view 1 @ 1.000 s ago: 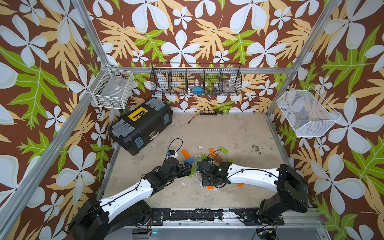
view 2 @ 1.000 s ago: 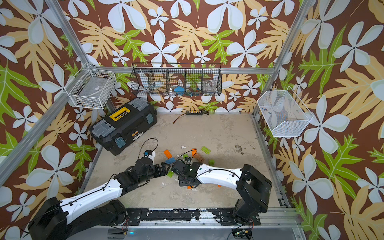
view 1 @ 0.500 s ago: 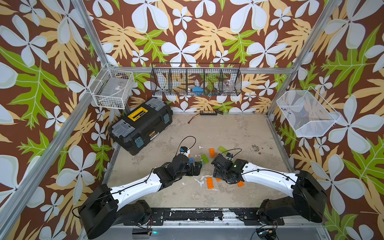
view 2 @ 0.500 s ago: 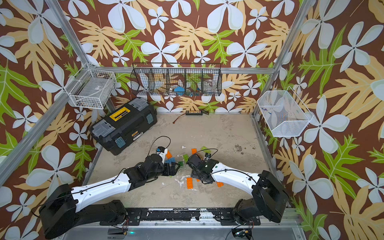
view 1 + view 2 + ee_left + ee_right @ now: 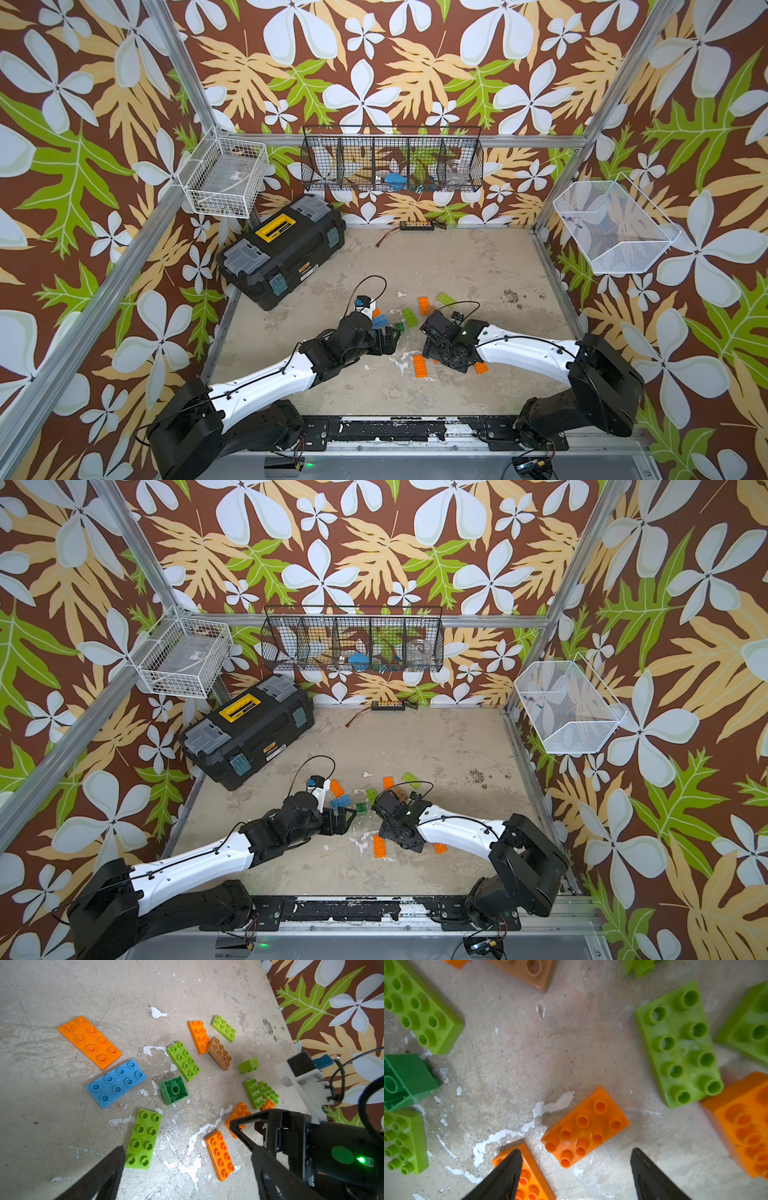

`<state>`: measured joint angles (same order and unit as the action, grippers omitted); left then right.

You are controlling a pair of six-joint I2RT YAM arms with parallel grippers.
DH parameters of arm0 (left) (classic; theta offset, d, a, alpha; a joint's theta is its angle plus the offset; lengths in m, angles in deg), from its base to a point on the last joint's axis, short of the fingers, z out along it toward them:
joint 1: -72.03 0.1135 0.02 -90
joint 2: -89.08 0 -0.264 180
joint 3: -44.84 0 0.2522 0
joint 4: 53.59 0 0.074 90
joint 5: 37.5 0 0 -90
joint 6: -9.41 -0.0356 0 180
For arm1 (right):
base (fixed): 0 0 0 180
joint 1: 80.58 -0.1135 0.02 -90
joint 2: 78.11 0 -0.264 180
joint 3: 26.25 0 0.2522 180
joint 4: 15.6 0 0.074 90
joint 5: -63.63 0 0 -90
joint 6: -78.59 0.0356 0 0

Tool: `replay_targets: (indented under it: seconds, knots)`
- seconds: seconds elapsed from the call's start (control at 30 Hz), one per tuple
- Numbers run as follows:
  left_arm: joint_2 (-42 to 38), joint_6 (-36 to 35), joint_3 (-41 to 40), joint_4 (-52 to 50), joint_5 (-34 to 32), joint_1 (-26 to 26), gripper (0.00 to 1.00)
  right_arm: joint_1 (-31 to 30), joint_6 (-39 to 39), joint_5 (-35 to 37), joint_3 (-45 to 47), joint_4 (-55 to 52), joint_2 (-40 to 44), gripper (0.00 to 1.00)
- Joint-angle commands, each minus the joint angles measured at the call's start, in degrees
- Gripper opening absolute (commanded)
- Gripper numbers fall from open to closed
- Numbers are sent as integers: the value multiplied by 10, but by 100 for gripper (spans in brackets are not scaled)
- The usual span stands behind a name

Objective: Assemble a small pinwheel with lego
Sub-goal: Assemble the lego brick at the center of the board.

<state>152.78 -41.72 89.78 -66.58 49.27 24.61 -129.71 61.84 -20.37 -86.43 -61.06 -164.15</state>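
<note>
The lego lies scattered flat on the table, in the lower middle of both top views, between the two arms. None of it is joined yet.

The right gripper stands wide open and holds nothing. In the right wrist view its tips frame an orange brick lying studs up at lower centre. One tip overlaps a second orange brick at the bottom edge, and I cannot tell whether it touches it.

The left gripper is spread about as wide and is also empty. A lime brick lies just beside its finger at the lower left of the left wrist view.

These pieces look light, rigid and hard, with smooth, glossy side walls. They will probably not deform under a pinch, but they may skate across the table or twist out of a crooked grip. The orange brick is low, so there is little wall to catch. The best hold is likely across its short width, on the two long sides at mid-length, with the tips brought right down to the surface. Pinching over the studs would probably tip it.
</note>
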Motion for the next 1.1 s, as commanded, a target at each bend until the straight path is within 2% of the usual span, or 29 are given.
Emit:
replay_targets:
  seconds: [0.0,0.17,0.47,0.8,0.87,1.07]
  knots:
    - [-6,-4,2,-8,-9,-1,97,6,-4,-6,-5,13,-12,81]
    - [-11,-6,4,-15,-14,-1,97,18,-16,-18,-6,28,-36,73]
    - [-17,-7,4,-21,-19,-1,97,24,-56,21,-73,-24,-109,62]
    - [-34,-2,-8,-27,-29,0,97,17,-81,42,-91,-35,-116,33]
    - [-35,3,-8,-30,-8,21,99,17,-105,41,-99,-19,-120,29]
    - [-63,14,-19,-37,87,156,100,17,-178,41,-137,24,-144,27]
